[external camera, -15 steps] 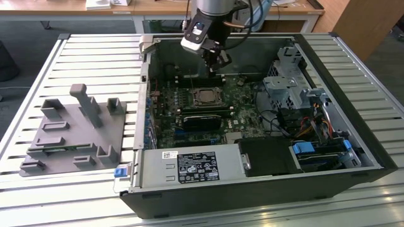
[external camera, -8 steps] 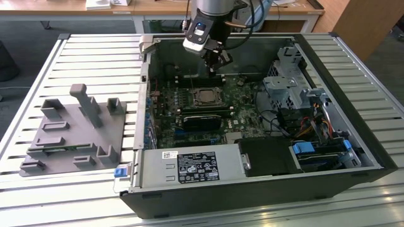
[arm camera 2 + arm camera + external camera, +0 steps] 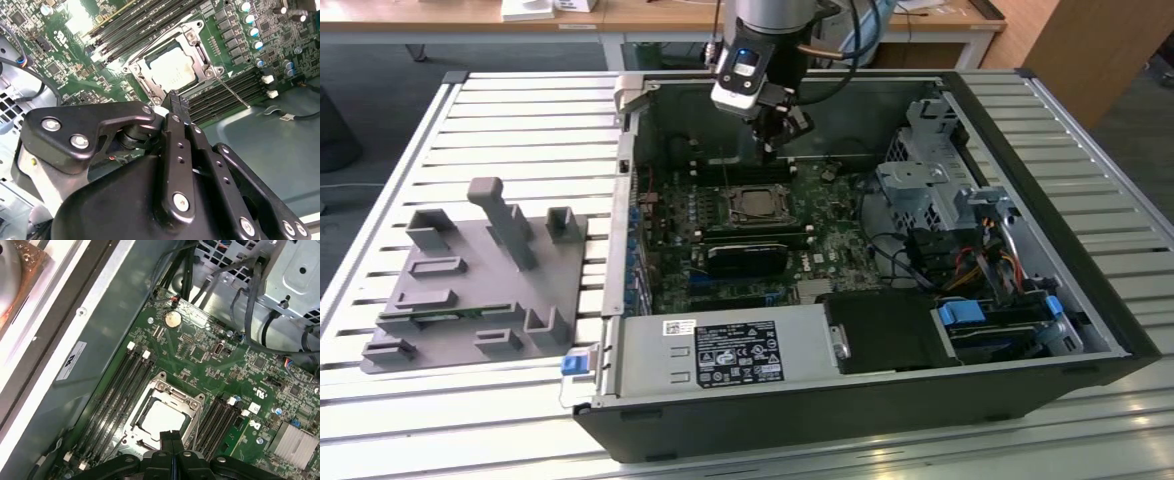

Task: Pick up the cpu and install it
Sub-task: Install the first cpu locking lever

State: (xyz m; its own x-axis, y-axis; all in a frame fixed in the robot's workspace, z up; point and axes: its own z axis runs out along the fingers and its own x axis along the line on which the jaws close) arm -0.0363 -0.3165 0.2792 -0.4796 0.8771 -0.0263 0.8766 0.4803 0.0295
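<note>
Both jaws of the black gripper (image 3: 171, 434) are pressed together, pinching nothing, over the green motherboard (image 3: 210, 360). Just beyond their tips, the square silver-topped cpu (image 3: 161, 417) lies flat inside its metal socket frame (image 3: 170, 387) mid-board, apart from them.

My arm and its black claw

I see a silver-grey arm (image 3: 767, 15) with a blue-marked wrist block (image 3: 740, 70) and dark cables (image 3: 855, 35) looping off it. The claw (image 3: 179, 102) is matte black, with linkage plates pinned by shiny silver screws (image 3: 181, 201) and narrow, flat fingers (image 3: 165, 440).
</note>
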